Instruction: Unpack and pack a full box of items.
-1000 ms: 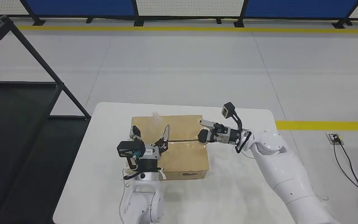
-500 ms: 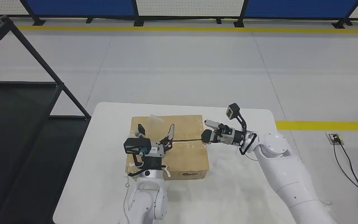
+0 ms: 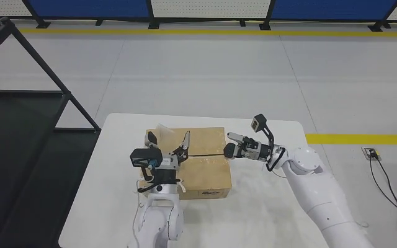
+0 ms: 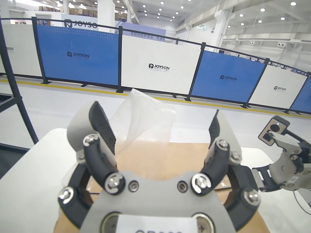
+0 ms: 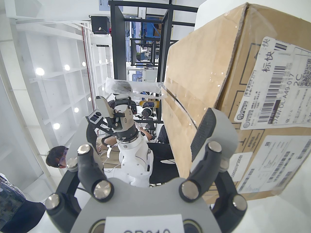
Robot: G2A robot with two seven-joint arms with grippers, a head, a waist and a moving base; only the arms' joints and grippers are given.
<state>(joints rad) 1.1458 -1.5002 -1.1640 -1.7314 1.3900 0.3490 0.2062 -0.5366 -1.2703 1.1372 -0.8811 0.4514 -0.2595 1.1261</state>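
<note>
Across the white worktop (image 3: pixel 267 204), the left end effector (image 3: pixel 167 141) is hovering wide open by a clear film (image 3: pixel 162 129) over the box (image 3: pixel 208 177), the right end effector (image 3: pixel 228 144) gaping at its seam (image 3: pixel 208 154). Flaps (image 3: pixel 205 140) are lying shut; unpacking is seemingly just starting.

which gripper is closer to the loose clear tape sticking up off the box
Left. The left gripper is open above the box, with the tape strip right beside it. The right gripper is open at the box's opposite end, well away from the strip.
</note>
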